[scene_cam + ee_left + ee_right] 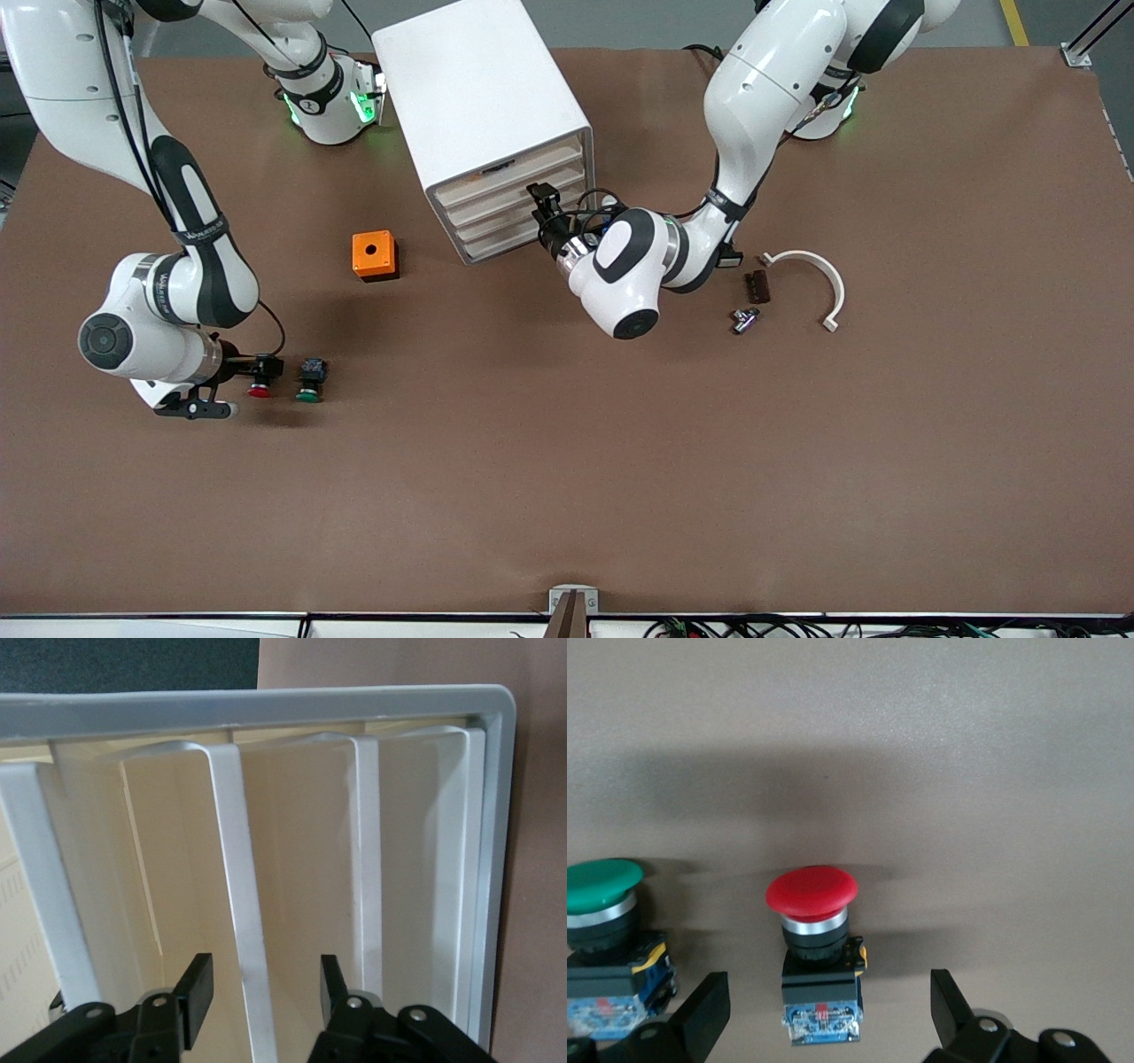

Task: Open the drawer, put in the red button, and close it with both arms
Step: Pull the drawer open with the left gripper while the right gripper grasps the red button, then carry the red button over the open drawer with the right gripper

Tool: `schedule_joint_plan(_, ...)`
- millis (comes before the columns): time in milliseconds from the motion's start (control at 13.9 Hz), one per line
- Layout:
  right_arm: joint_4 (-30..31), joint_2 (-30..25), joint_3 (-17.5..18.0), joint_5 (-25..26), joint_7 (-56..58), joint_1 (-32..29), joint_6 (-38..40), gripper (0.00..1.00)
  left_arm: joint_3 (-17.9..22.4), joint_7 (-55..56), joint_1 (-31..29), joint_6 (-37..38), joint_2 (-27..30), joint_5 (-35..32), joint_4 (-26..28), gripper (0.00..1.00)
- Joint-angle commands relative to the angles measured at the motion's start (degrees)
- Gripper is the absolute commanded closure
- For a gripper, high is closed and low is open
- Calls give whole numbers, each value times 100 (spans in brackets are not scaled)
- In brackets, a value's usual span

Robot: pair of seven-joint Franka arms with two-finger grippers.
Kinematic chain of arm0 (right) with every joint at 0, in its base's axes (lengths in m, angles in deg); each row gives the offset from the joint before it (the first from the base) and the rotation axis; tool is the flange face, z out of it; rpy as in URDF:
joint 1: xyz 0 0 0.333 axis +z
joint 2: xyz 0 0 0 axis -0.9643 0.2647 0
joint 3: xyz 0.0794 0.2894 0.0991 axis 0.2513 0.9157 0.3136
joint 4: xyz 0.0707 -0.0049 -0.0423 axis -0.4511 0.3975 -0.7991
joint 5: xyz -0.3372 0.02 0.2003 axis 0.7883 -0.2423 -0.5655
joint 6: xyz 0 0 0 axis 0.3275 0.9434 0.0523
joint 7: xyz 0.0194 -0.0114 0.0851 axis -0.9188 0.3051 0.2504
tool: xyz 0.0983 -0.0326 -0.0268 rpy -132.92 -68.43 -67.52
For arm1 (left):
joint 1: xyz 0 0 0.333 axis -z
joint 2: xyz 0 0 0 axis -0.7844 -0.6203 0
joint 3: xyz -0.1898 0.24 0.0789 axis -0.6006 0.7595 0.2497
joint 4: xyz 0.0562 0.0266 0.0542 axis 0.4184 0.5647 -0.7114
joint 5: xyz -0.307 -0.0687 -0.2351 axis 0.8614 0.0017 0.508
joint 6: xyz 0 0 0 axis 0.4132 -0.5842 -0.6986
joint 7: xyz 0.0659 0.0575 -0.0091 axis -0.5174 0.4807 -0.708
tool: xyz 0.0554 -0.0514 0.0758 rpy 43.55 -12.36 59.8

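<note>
The white cabinet (483, 97) stands toward the robots' side of the table, its four cream drawer fronts all pushed in. My left gripper (541, 211) is at a middle drawer (496, 211). In the left wrist view the gripper (266, 983) is open, its fingers either side of the drawer front's white lip (237, 877) without touching it. The red button (260, 388) lies on the table toward the right arm's end. My right gripper (255, 372) is low over it and open. In the right wrist view the button (813, 904) has its dark body between the gripper's (828, 992) spread fingers.
A green button (309, 383) lies beside the red one and also shows in the right wrist view (601, 890). An orange box (374, 254) sits near the cabinet. A white curved clip (819, 275), a dark part (757, 286) and a small metal piece (744, 319) lie toward the left arm's end.
</note>
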State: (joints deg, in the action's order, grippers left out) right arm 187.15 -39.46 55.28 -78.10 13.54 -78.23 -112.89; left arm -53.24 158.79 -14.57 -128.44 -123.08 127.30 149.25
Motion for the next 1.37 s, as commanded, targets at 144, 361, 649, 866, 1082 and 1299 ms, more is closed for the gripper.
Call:
schedule_joint_plan(144, 50, 34, 61, 89, -330, -64, -108, 16, 16, 97, 105, 33, -80, 101, -111, 77)
schedule_joint_plan(361, 50, 52, 53, 89, -330, -55, -117, 35, 25, 97, 97, 33, -71, 83, -120, 100)
schedule_joint_plan(649, 50, 78, 53, 89, -330, -55, -117, 62, 324, 106, -280, 33, -53, 75, -330, 100)
schedule_joint_plan(866, 32, 52, 62, 89, -330, -20, -20, 81, 324, -86, -781, -2, -54, 83, -515, 100)
schedule_joint_plan(1082, -82, -106, 62, 89, -322, -11, 155, 84, 324, -376, -1089, -11, -45, 83, -621, 100)
schedule_joint_plan(1299, -336, -421, 62, 89, -313, -2, 716, 83, 333, -842, -1187, -99, -80, 75, -630, 31)
